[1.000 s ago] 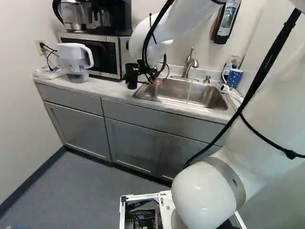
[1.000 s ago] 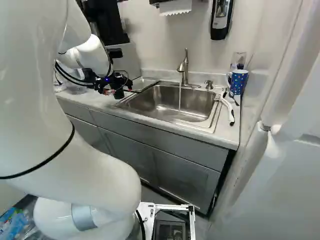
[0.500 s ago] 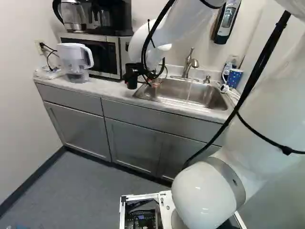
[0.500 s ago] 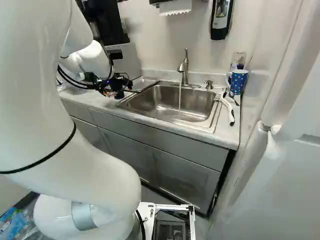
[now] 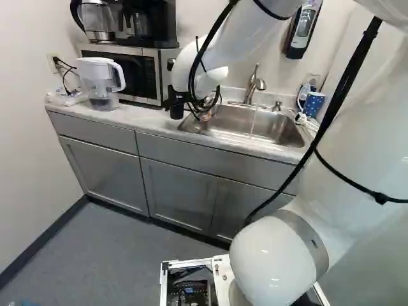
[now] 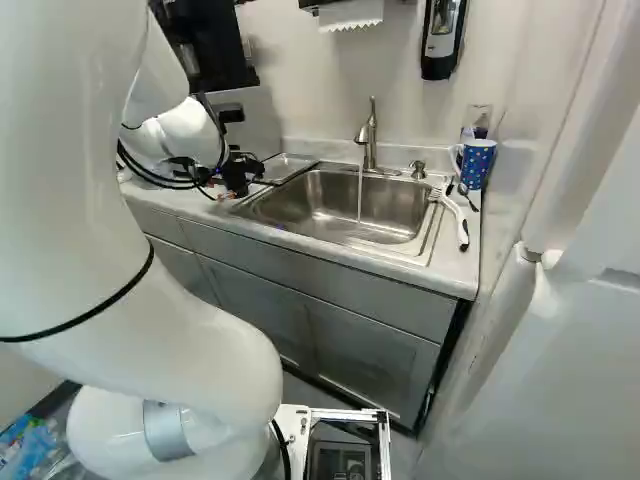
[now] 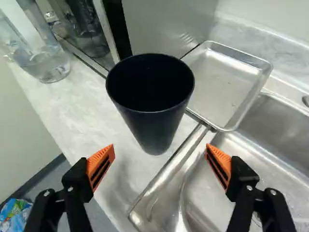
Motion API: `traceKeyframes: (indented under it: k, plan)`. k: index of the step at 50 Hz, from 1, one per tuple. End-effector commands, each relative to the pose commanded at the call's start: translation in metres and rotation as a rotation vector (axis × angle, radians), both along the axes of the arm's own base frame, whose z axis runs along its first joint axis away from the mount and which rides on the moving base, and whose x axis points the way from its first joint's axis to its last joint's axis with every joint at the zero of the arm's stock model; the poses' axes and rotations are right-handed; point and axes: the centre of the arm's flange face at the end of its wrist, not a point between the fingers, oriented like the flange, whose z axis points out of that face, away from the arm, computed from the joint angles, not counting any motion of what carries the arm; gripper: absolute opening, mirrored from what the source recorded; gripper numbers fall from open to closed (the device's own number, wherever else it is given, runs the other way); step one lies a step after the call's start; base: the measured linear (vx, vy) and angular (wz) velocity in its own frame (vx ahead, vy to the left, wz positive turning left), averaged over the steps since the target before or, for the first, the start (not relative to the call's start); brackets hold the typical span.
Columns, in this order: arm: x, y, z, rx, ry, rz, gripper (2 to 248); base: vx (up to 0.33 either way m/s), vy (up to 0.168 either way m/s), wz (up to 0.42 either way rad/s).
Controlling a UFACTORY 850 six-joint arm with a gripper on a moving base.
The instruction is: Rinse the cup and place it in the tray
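Near the black cup, my gripper is low over the counter at the sink's left end in the left base view. In the wrist view the gripper is open, orange pads wide apart. The dark cup stands upright just ahead of the gap between them, untouched. Beside the cup lies the shallow metal tray, bare inside, near the sink. Water runs from the faucet into the sink basin. Cables and the wrist partly hide the gripper in the base views.
A clear pitcher and the microwave stand on the counter past the cup. A blue dotted mug and a white-handled brush are at the sink's far side. A metal strip edges the sink close to the gripper.
The arm's wrist has come down, bringing the open gripper lower toward the counter beside the cup. The base has not moved, and the water keeps running.
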Motion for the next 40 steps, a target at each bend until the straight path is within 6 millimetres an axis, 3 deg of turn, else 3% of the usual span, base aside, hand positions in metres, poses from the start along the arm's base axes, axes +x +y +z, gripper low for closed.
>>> traceKeyframes:
  k: [23,40]
  plan:
    - [-0.014,0.001,-0.015,0.032,-0.099,0.013,247,0.0,0.0,0.0]
    - [-0.014,-0.009,-0.026,0.043,-0.16,0.0,247,0.0,0.0,0.0]
